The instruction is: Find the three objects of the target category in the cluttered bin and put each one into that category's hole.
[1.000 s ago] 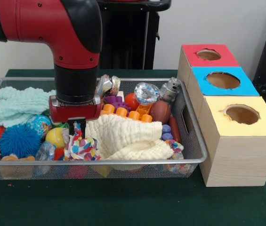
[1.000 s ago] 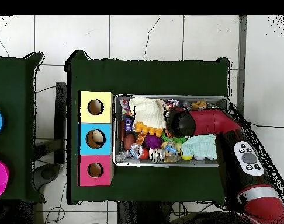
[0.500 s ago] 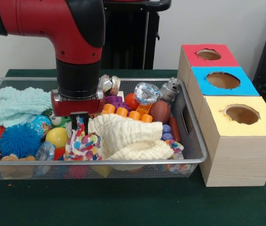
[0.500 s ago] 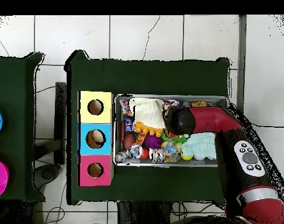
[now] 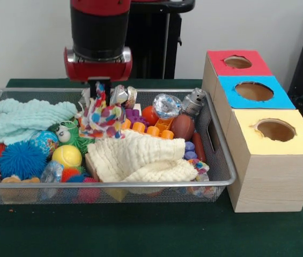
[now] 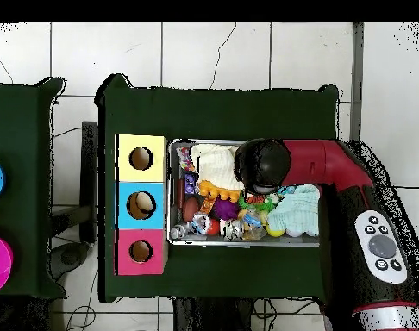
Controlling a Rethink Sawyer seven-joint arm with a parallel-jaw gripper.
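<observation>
Spotted cloth (image 5: 102,113) is hanging limp, light and soft; the gripper (image 5: 99,85) is apparently pinching its top edge, jaws nearly closed.

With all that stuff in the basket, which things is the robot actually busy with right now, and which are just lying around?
In use:
- claw, shut on the spotted cloth
- spotted cloth, lifted above the heap
- wire basket
- box with three holes

Lying about:
- cream cloth
- mint cloth
- blue spiky ball
- yellow ball
- small brown football
</observation>
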